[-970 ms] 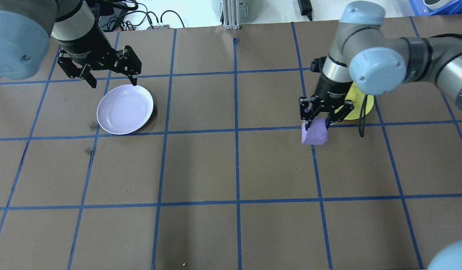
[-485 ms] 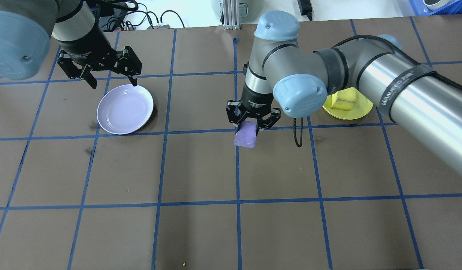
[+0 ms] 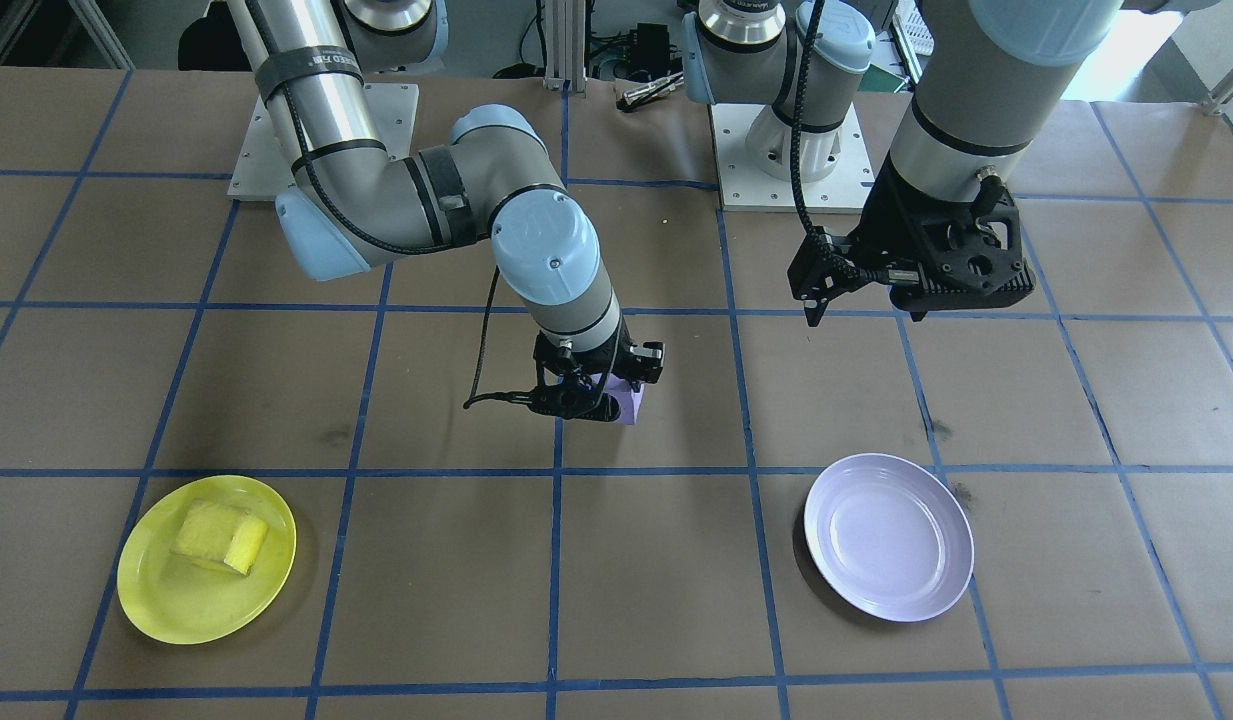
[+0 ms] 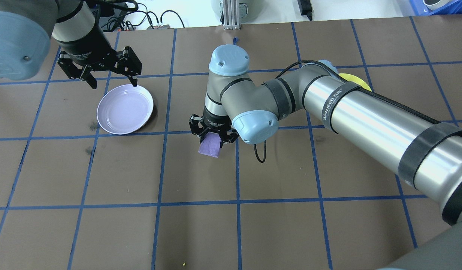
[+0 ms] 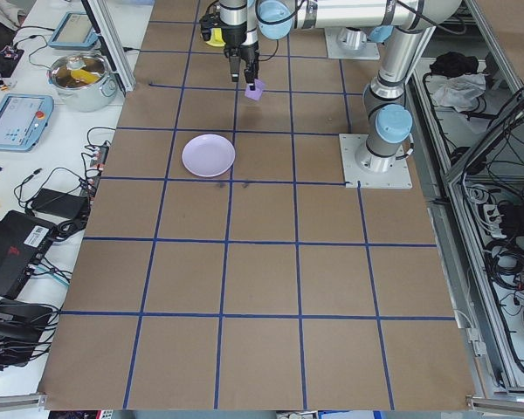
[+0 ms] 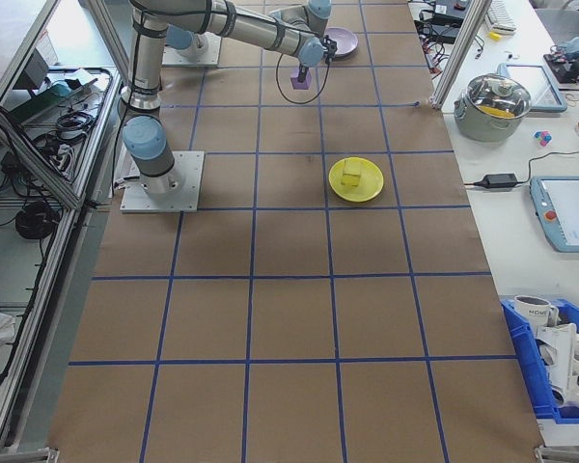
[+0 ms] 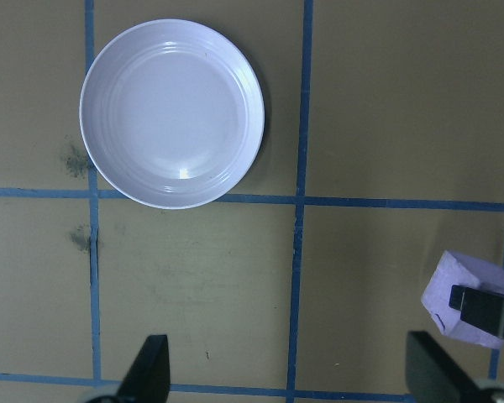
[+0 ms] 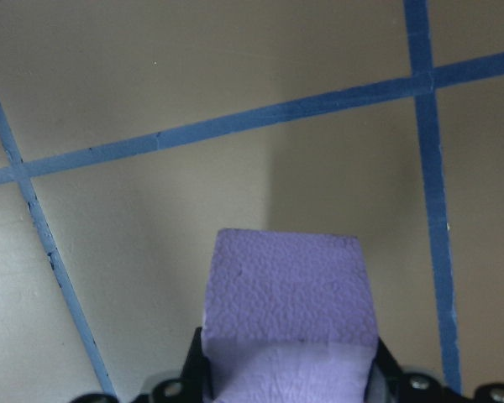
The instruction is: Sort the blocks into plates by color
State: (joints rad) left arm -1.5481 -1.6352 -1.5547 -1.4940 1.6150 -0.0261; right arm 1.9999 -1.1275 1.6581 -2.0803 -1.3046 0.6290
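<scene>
My right gripper (image 4: 213, 135) is shut on the purple block (image 4: 209, 146), which hangs just above the table near its middle; the block fills the lower part of the right wrist view (image 8: 286, 311). The lavender plate (image 4: 125, 108) lies further left with nothing in it. My left gripper (image 4: 111, 79) hovers open over that plate's far rim, and its wrist view shows the plate (image 7: 172, 113) and the purple block (image 7: 470, 298) at the right edge. The yellow block (image 3: 219, 535) rests in the yellow plate (image 3: 166, 600), mostly hidden behind my right arm in the overhead view.
Brown paper with a blue tape grid (image 4: 236, 168) covers the table. A black cable loop (image 4: 259, 153) dangles from the right wrist. A metal post (image 4: 231, 15) and loose cables (image 4: 156, 18) sit at the far edge. Side benches hold a pot (image 6: 502, 99) and tablets.
My right arm has swung left, carrying the purple block from beside the yellow plate to the table's middle. The left gripper has stayed in place, open.
</scene>
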